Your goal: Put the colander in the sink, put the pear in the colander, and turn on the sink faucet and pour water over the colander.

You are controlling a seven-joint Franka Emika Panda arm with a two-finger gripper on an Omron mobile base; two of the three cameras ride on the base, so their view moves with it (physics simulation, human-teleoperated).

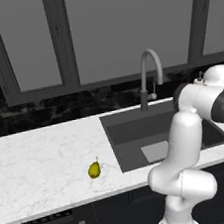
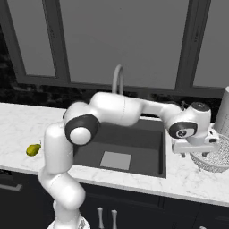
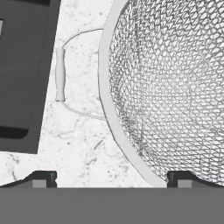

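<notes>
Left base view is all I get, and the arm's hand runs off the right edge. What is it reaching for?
Observer: In the right base view, the gripper hangs over the colander, which sits on the counter right of the sink.
Operator: Is it holding it?
Observer: No. In the hand view the fingers stand wide apart, one each side of the near rim, above it.
Operator: Anything else over there?
Observer: A loop handle sticks out of the colander toward the sink.
</notes>
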